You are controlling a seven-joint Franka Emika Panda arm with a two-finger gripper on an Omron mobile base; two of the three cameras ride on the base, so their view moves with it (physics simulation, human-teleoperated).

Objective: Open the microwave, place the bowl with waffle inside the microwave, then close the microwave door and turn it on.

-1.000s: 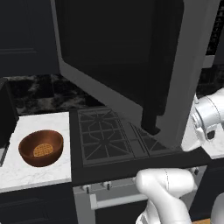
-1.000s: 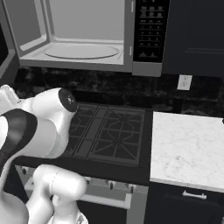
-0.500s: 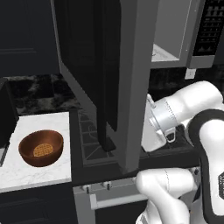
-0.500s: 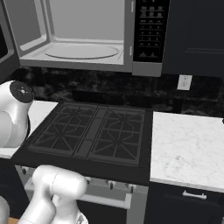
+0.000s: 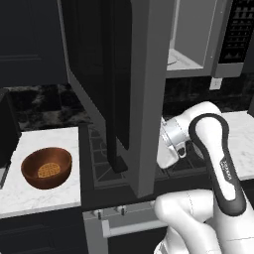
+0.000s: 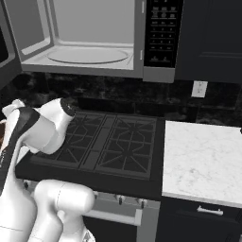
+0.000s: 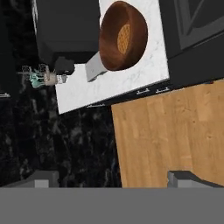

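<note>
In the hand view the gripper (image 7: 113, 179) shows as two grey finger tips at the bottom edge, one at lower left and one at lower right, set wide apart with nothing between them; they touch nothing. Past them lies a wooden floor (image 7: 170, 131) at lower right and dark marbled surface at lower left.

Farther up that frame sits a white marble counter (image 7: 83, 89), and on it the bowl (image 7: 120, 37), at top centre, with the waffle (image 7: 124, 36) lying flat inside. A black stove (image 7: 192, 26) fills the upper right corner.

In the left base view the arm (image 5: 213, 158) bends across the lower right. The bowl (image 5: 46, 167) rests on the counter (image 5: 44, 198) at lower left, the waffle (image 5: 49, 170) in its middle. The door (image 5: 114, 89) stands swung open through the frame's centre, its dark handle bar running down its near edge.

The right base view shows what the door hides there: the stove (image 6: 106, 144) grates in the middle, and the microwave (image 6: 90, 38) cavity along the top, pale grey, with a round turntable on its floor. The button panel (image 6: 160, 33) stands at its right. A second marble counter (image 6: 203, 160) lies at right.
</note>
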